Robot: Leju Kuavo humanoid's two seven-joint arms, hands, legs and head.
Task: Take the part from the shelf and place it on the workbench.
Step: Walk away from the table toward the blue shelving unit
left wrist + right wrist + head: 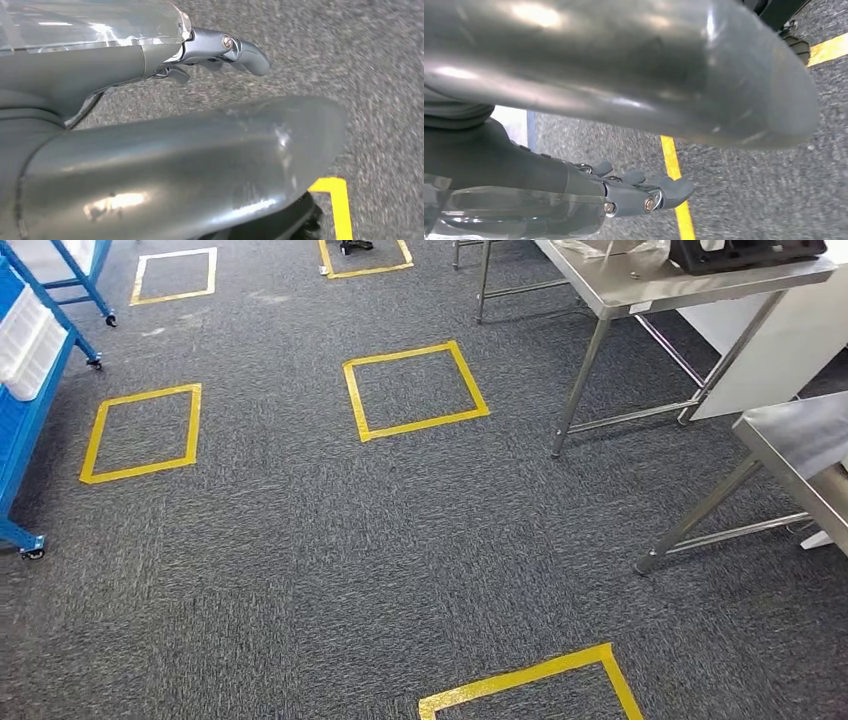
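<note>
1. The grey carpet floor (pixel 300 560) fills most of the head view, and everything else stands or lies on it.
2. A steel worktop (pixel 640 285) stands at about 1 o'clock. A second steel worktop (pixel 800 440) is nearer, at about 3 o'clock, and it is cut by the picture edge.
3. A blue shelf cart (pixel 25 410) on small wheels stands at about 9 o'clock. White bins (pixel 30 335) sit in it. I cannot tell if the part is in them.
4. A dark object (pixel 745 252) lies on the far worktop at about 1 o'clock, and beside it there is clear plastic wrap (pixel 610 248). What the dark object is, I cannot tell.
5. Yellow tape squares mark the floor: the middle square (pixel 415 390) near 12 o'clock, one (pixel 143 433) at 10 o'clock near the cart, and one corner (pixel 530 680) at 6 o'clock.
6. The left robot hand (pixel 215 55) hangs over the carpet in the left wrist view. Its fingers are lightly curled and spread, and it holds nothing.
7. The right robot hand (pixel 634 192) hangs over the carpet and a yellow tape line (pixel 676 195) in the right wrist view. Its fingers are a little bent and apart, and it holds nothing.
</note>
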